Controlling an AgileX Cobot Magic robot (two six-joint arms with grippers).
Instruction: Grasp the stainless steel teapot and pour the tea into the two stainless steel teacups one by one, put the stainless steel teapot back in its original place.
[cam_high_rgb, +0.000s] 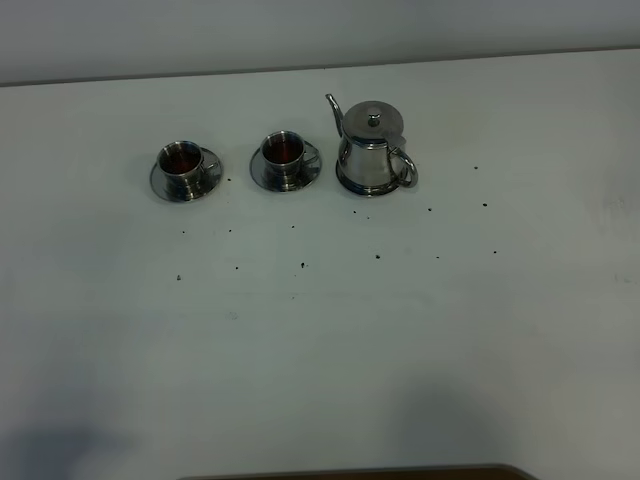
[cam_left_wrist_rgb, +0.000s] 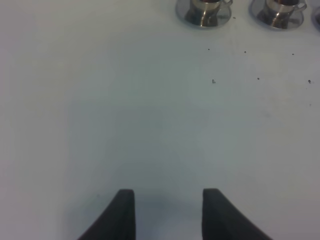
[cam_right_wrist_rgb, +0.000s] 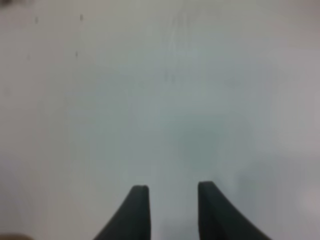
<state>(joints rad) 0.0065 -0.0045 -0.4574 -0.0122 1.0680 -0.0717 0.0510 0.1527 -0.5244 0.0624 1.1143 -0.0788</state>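
Two arms, both out of the high view, so you only get their wrist cameras. Your left gripper (cam_left_wrist_rgb: 168, 212) hangs over bare white table (cam_high_rgb: 320, 350), dark fingers (cam_left_wrist_rgb: 125, 210) parted with a clear gap, nothing between them, touching nothing. Your right gripper (cam_right_wrist_rgb: 172, 210) likewise hangs over empty table; fingers (cam_right_wrist_rgb: 137, 210) stand a bit closer together than the left pair but a gap still shows, holding nothing. That view is blurry.

Teapot (cam_high_rgb: 373, 148) is your landmark: upright, lid on, sitting on its round steel base (cam_high_rgb: 370, 186), spout pointing away toward the cups' side, loop handle on the opposite side. Near teacup (cam_high_rgb: 284, 153) sits just beside the teapot on the spout side, on its saucer (cam_high_rgb: 262, 172), dark tea inside. Far teacup (cam_high_rgb: 181, 163) is further out along the same line, past the near one, on its own saucer (cam_high_rgb: 160, 183), also dark tea inside. Small dark specks (cam_high_rgb: 302, 265) scatter on the table in front of the teapot and cups. Both grippers are well apart from the teapot.
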